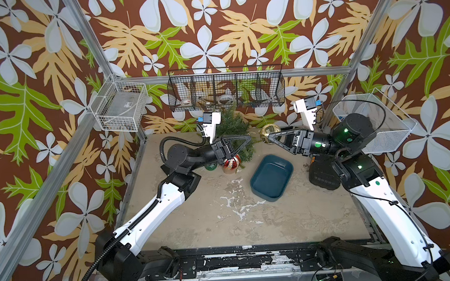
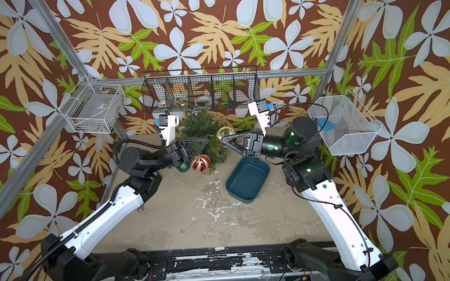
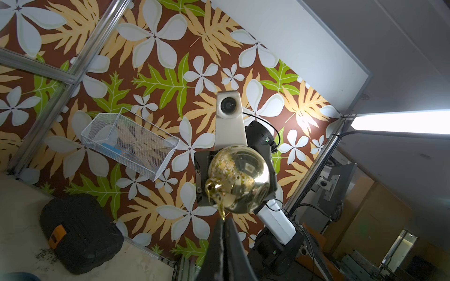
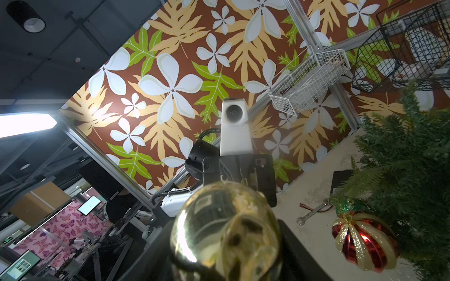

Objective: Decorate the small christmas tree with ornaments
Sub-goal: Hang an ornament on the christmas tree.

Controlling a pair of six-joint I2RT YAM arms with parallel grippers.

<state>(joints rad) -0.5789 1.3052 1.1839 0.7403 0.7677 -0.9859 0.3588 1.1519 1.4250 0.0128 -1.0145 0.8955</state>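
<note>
Gold bauble w/in right end effector grip

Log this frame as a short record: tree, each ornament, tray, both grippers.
tree: small christmas tree, at the back of the table
gold bauble: off the table, beside the tree
hanger loop: runs from the gold bauble's cap into the left gripper's tips
red bauble: low at the tree's front; hung or resting, cannot tell
green bauble: next to the red bauble, partly behind the left arm
blue tray: empty
left gripper: shut on hanger loop
right gripper: part open around gold bauble
</note>
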